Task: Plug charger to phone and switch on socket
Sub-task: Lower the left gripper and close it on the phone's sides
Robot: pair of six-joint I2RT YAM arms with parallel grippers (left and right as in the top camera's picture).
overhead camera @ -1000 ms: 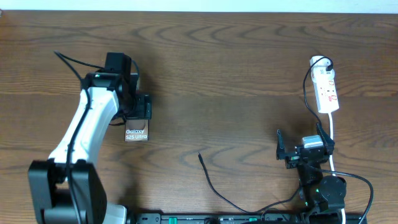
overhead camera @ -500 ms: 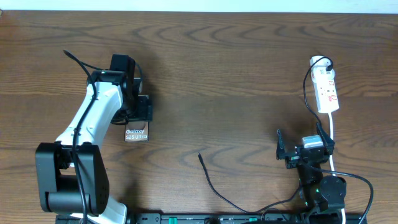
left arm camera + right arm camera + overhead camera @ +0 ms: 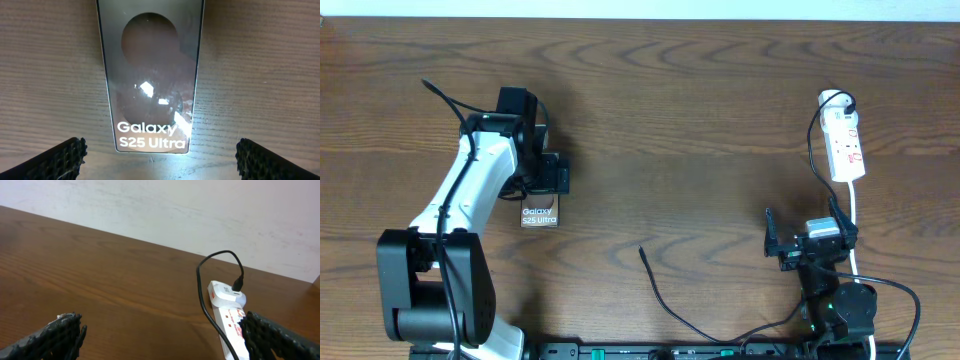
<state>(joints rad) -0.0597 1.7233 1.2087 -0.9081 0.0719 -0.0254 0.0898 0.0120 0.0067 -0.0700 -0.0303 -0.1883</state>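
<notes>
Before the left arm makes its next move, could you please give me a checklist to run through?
1. Left jaws open, either side of the phone, not touching it: ok.
2. Phone flat on the table, lettering up: ok.
3. Charger plugged into phone: not ok; its tip lies loose on the table.
4. Right jaws open and empty: ok.
5. Socket switched on: cannot tell.
</notes>
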